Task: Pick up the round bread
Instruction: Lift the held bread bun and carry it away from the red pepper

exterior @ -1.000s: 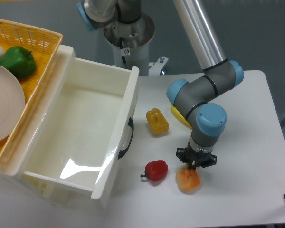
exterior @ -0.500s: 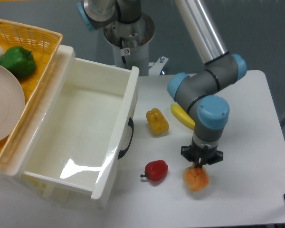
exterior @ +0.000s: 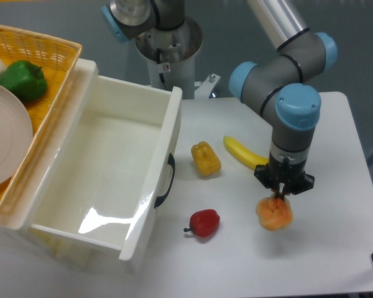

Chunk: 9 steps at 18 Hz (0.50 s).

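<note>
One view: fixed camera above the white table (exterior: 336, 124).
Arm: grey UR5e with blue joint caps, wrist pointing straight down over the right half of the table.
Gripper (exterior: 280, 197): black two-finger tool, fingers drawn narrow and pinching the top of the bread.
Round bread (exterior: 274, 213): small orange-tan bun with lobed top and pale creases, hanging from the fingertips; a soft shadow lies on the table below it, so it appears lifted off the surface.
Red pepper (exterior: 204, 223): small, glossy, lying on the table left of the bun, apart from it.
Yellow-orange bell pepper (exterior: 206, 158): blocky, lying near the drawer front.
Yellow banana (exterior: 242, 152): lying between the bell pepper and the arm's wrist.
White plastic drawer (exterior: 105, 174): pulled open, dark handle facing the peppers.
Woven yellow basket (exterior: 34, 49): far left, holding a green pepper (exterior: 22, 79) and a pale plate (exterior: 6, 143).
</note>
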Tool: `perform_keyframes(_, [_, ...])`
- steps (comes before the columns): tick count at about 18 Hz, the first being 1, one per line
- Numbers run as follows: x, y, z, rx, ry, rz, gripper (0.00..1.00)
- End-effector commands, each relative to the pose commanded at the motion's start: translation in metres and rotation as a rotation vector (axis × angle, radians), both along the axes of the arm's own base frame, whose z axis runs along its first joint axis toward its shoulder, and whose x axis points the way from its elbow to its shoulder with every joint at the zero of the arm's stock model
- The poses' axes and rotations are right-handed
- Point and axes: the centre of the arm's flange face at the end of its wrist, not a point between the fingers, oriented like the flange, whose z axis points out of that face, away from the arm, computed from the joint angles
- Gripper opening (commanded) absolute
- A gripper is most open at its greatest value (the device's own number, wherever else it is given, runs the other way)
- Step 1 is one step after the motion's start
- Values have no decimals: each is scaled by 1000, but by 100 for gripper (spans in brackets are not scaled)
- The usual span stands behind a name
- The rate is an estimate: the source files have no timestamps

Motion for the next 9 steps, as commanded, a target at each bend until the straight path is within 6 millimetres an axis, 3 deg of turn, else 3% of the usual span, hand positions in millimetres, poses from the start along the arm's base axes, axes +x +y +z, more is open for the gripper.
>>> perform_keyframes(6, [-22,-32,12,-40,40,-74,0])
perform_keyframes(9, [-37,-48,13,-98,71,-214,0])
